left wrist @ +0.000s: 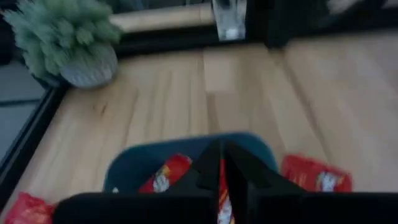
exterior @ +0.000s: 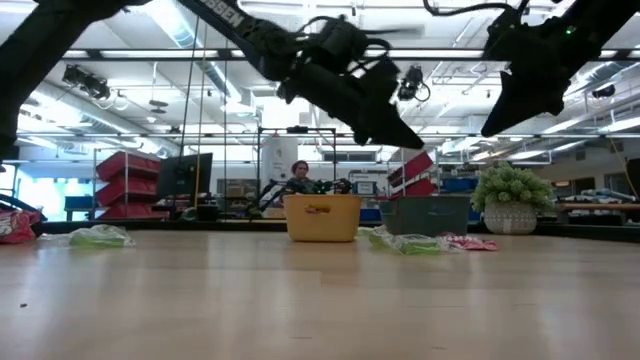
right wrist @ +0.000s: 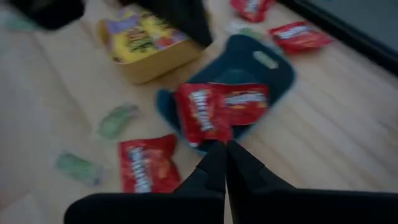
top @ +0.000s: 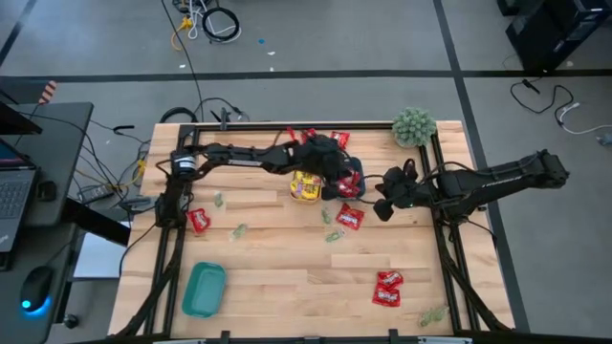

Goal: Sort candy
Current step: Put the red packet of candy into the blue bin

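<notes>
The left gripper (left wrist: 221, 155) hangs over the blue tray (left wrist: 134, 162), fingers (left wrist: 249, 180) nearly together around a red sliver (held or merely lying beneath, I cannot tell). Red candy (right wrist: 221, 109) lies in that tray, so any release should be low and centred. The right gripper (right wrist: 222, 152), pinched empty, is moving beside it.

Four cameras: one overhead, one at table height, one on each wrist.

The high view looks straight down on the whole wooden table (top: 277, 277). The low view faces level across it into the room. The left wrist view looks close over the blue tray (left wrist: 134, 163) toward the fuzzy green plant (left wrist: 62, 37); the right wrist view shares that tray (right wrist: 249, 65), close, beside the yellow tray (right wrist: 146, 46).
</notes>
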